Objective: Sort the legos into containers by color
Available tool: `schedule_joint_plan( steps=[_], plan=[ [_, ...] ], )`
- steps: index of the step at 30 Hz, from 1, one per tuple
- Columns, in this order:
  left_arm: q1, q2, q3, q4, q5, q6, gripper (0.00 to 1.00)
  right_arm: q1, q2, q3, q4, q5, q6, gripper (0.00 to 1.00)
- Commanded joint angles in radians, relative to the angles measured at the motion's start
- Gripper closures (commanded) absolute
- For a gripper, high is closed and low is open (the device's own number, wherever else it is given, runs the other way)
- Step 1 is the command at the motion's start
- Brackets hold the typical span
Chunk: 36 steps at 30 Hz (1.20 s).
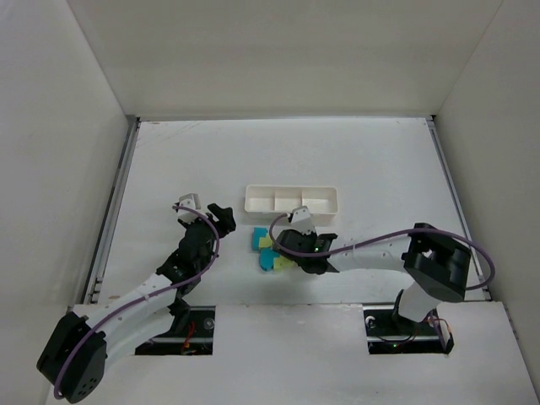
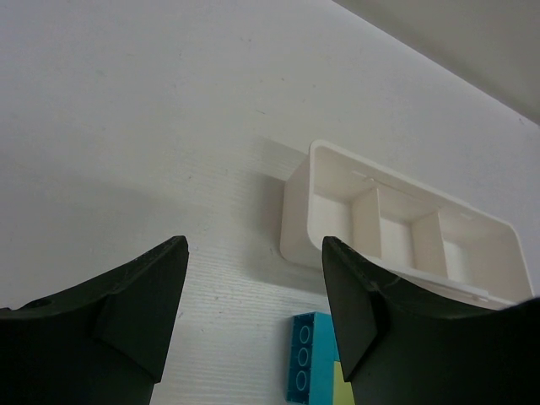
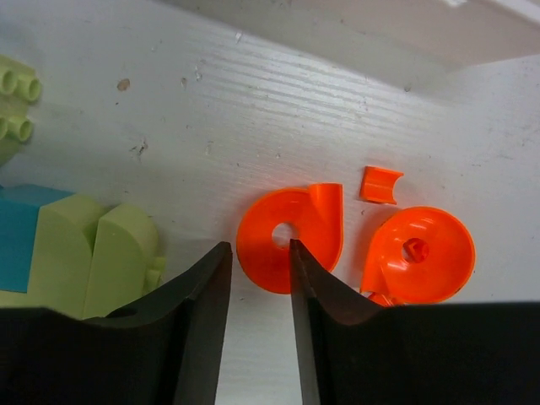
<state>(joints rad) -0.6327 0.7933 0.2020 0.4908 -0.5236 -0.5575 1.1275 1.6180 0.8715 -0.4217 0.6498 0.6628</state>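
Right pincer (image 3: 257, 247): fingers close together with a narrow slot of bare table (image 3: 337, 110) between them; it grips nothing.
Nearest lego: orange rounded piece (image 3: 291, 236), flat on the table just ahead of the tips, its edge at or against the right-hand finger.
Offset: the piece sits slightly to the right of the slot in the right wrist view, not centred in it.
Axis: nearly a disc with one square corner, so no marked long axis; its straight edge runs away from the pincer.
Neighbours: second orange piece (image 3: 422, 253) further right, small orange fragment (image 3: 380, 184) just beyond the two; yellow-green blocks (image 3: 93, 257) lie to the left.
Tray (image 2: 295, 202): beyond the legos, long axis crosswise; its compartments appear empty, though the far one is partly hidden.
Left pincer (image 2: 255, 245): wide, empty, above bare table facing the tray's end, with a teal block (image 2: 310, 354) near its right finger.
Nearer arm: the right, by judgement; it likely needs to widen and shift right.
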Motion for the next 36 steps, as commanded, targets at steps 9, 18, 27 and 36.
schedule_joint_plan(
  steps=[9, 18, 27, 36],
  plan=[
    [0.006, -0.019, -0.016, 0.051, 0.005, -0.005, 0.38, 0.010, -0.026, 0.023, 0.024, 0.065, 0.000, 0.95],
    [0.012, -0.020, -0.018, 0.046, 0.002, -0.010, 0.38, -0.059, -0.199, 0.099, 0.271, -0.119, -0.095, 0.95],
    [0.067, -0.039, -0.030, 0.019, 0.014, -0.039, 0.39, -0.154, 0.054, 0.300, 0.580, -0.320, -0.103, 0.93],
    [0.069, -0.020, -0.024, 0.020, 0.036, -0.050, 0.41, -0.206, 0.194, 0.382, 0.594, -0.318, -0.043, 0.80]
  ],
)
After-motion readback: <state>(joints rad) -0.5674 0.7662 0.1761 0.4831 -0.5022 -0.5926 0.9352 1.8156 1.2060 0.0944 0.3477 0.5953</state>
